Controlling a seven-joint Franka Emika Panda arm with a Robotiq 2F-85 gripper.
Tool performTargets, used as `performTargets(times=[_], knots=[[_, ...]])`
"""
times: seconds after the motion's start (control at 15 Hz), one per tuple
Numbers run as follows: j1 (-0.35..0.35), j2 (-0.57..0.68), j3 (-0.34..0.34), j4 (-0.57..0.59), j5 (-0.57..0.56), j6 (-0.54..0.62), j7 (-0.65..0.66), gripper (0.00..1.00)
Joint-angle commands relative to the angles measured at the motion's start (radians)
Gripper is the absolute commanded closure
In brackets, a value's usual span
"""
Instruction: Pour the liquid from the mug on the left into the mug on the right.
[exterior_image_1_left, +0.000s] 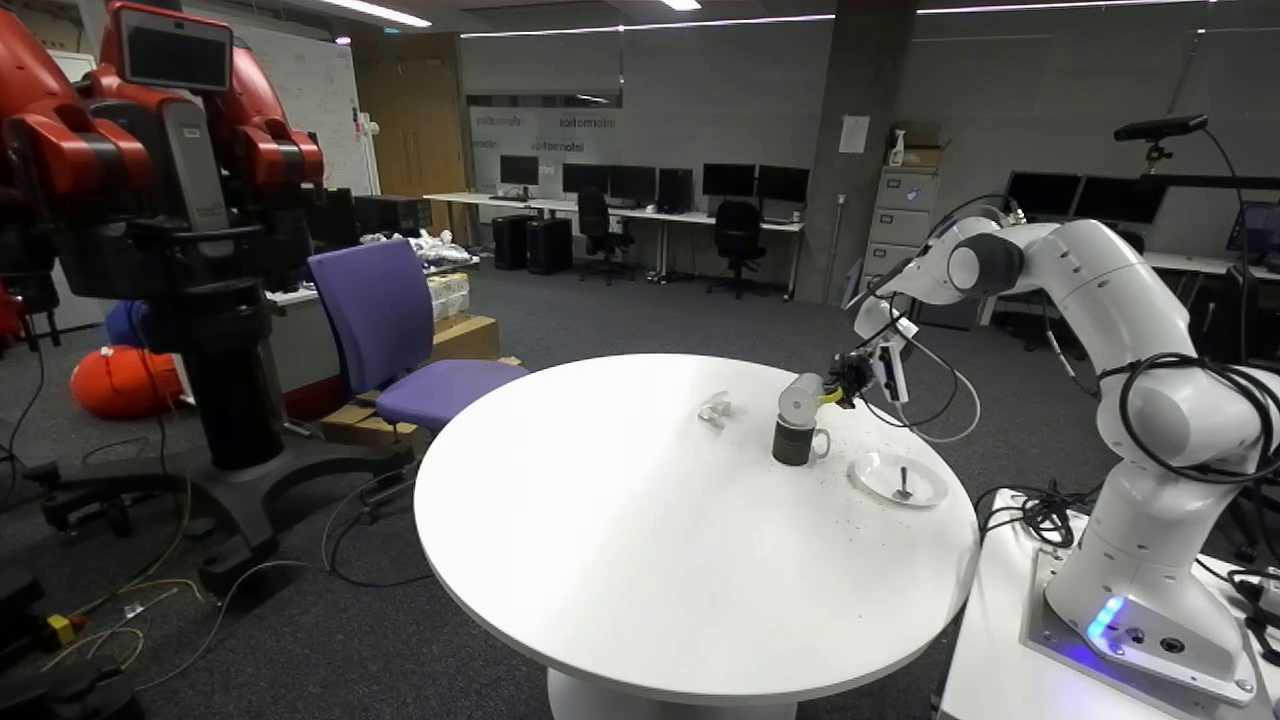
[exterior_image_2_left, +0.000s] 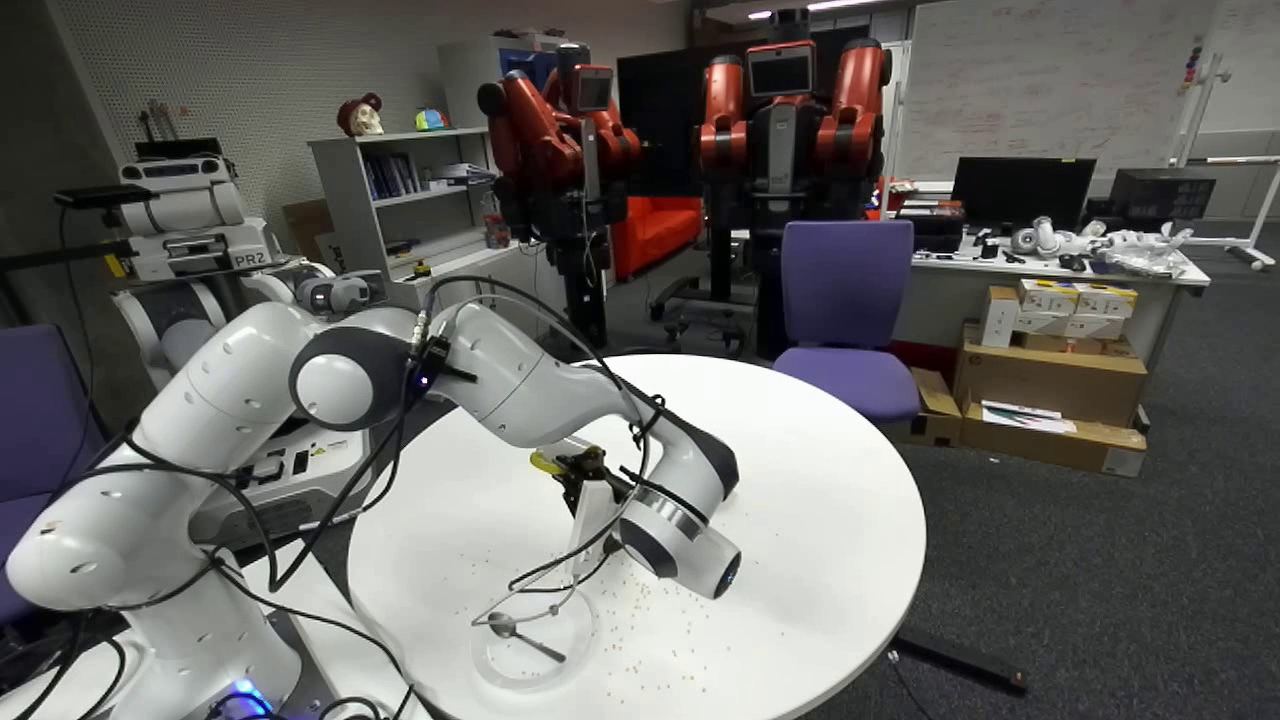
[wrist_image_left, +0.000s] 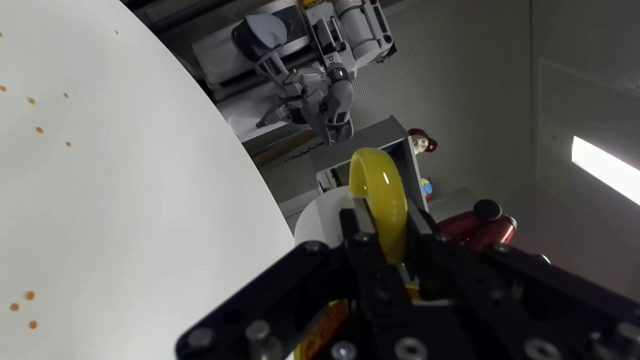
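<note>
A pale mug (exterior_image_1_left: 797, 405) with a yellow handle (exterior_image_1_left: 830, 397) is held tilted over a dark mug (exterior_image_1_left: 791, 444). The dark mug stands upright on the table, its white handle toward the plate. My gripper (exterior_image_1_left: 842, 384) is shut on the yellow handle, which also shows between the fingers in the wrist view (wrist_image_left: 385, 195). Part of the pale mug's body (wrist_image_left: 317, 220) shows behind the fingers there. In an exterior view the yellow handle (exterior_image_2_left: 546, 462) shows, but the arm hides the dark mug. The contents of both mugs are hidden.
A white plate (exterior_image_1_left: 872, 487) with a spoon (exterior_image_1_left: 903, 486) lies near the dark mug on the round white table (exterior_image_1_left: 620, 520). A crumpled clear item (exterior_image_1_left: 714, 408) lies farther off. Small brown bits (exterior_image_2_left: 650, 625) are scattered on the table. A purple chair (exterior_image_1_left: 450, 388) stands at the table's edge.
</note>
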Motion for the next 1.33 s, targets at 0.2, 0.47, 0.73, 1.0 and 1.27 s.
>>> performTargets(times=[0.2, 0.47, 0.73, 1.0, 1.27], knots=[[-0.021, 0.060, 0.024, 0.083, 0.056, -0.080, 0.088, 0.95], [-0.021, 0.077, 0.033, 0.102, 0.064, -0.090, 0.098, 0.95], [-0.024, 0.086, 0.041, 0.114, 0.077, -0.116, 0.107, 0.95], [-0.029, 0.100, 0.040, 0.131, 0.090, -0.148, 0.115, 0.95], [-0.032, 0.110, 0.038, 0.141, 0.102, -0.165, 0.128, 0.95]])
